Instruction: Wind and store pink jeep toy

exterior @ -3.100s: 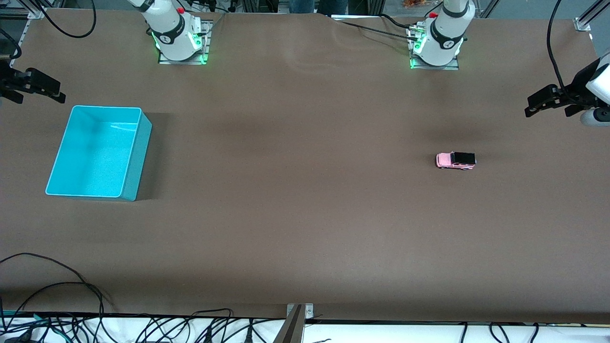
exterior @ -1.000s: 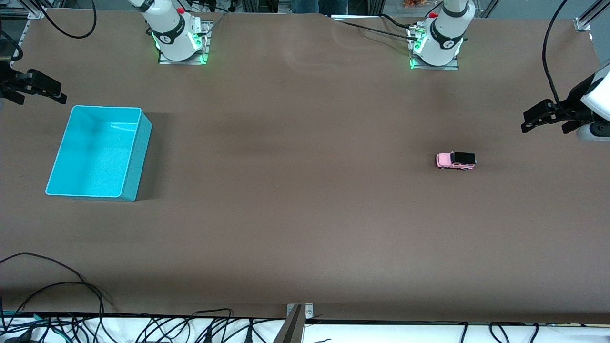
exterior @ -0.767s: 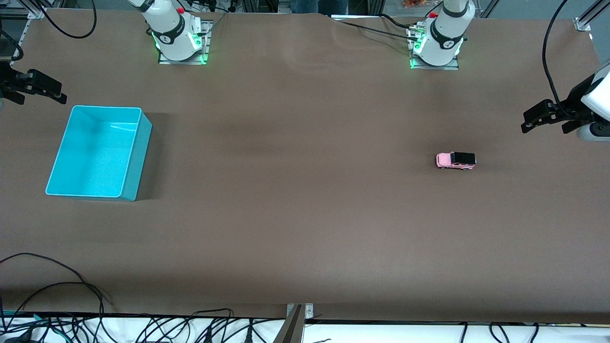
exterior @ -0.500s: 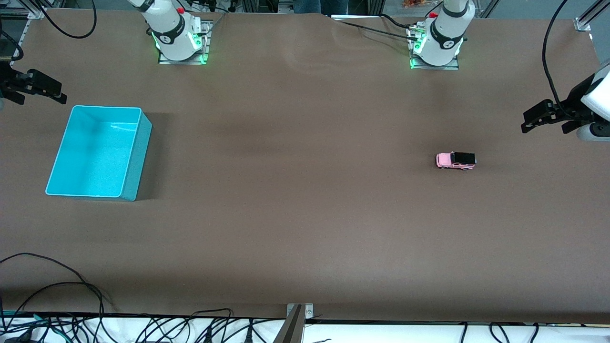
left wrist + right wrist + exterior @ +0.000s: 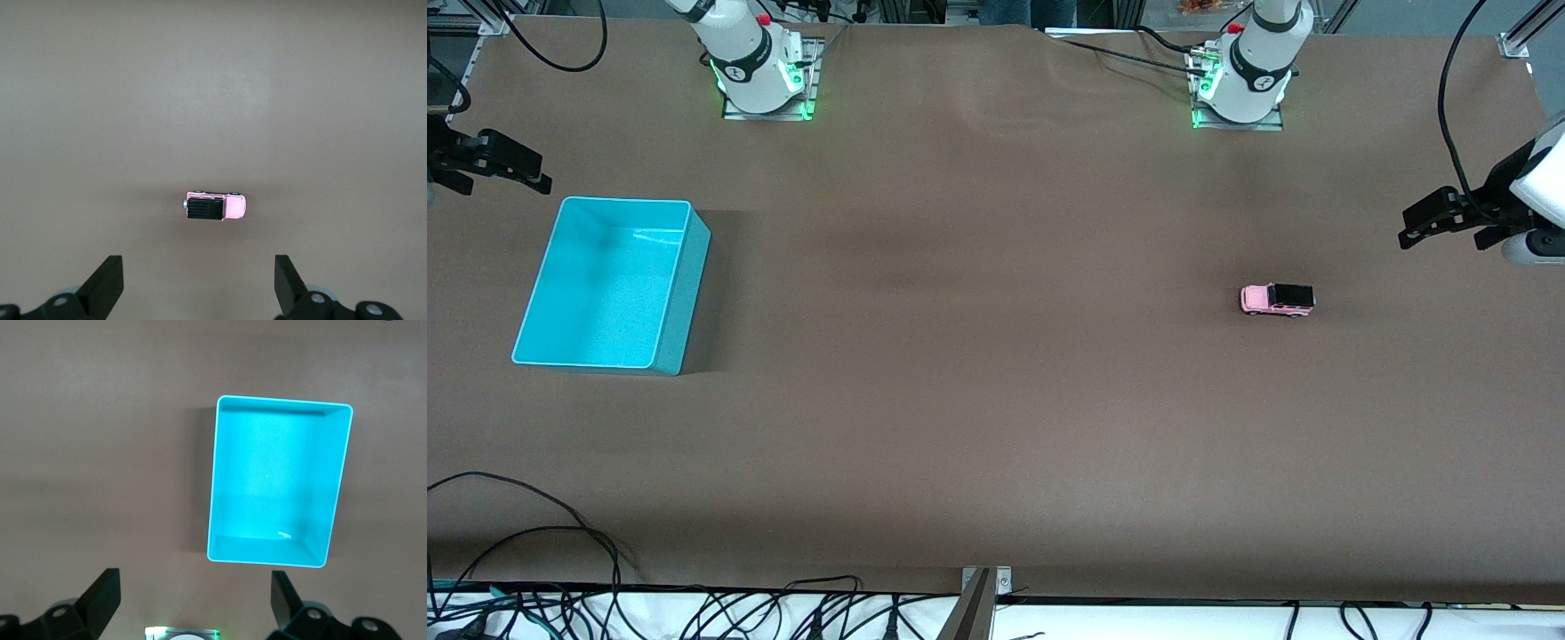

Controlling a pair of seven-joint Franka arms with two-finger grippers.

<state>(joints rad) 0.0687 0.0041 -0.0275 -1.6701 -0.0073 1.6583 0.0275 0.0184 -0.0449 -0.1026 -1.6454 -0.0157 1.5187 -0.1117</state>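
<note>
The pink jeep toy [image 5: 1277, 300] stands on its wheels on the brown table, toward the left arm's end; its black roof shows in the left wrist view [image 5: 215, 206]. My left gripper [image 5: 1442, 238] hangs open above the table's edge at that end, well apart from the jeep, with nothing between its fingers [image 5: 198, 270]. The turquoise bin [image 5: 685, 293] sits empty toward the right arm's end. My right gripper [image 5: 505, 187] hovers open just off the bin's corner and looks down on the bin [image 5: 273, 480], with nothing between its fingers [image 5: 195, 581].
Both arm bases [image 5: 760, 84] [image 5: 1240, 89] glow green along the table's edge farthest from the front camera. Black cables [image 5: 534, 542] trail over the nearest edge, beside a metal bracket [image 5: 985, 582]. Brown table lies bare between the bin and the jeep.
</note>
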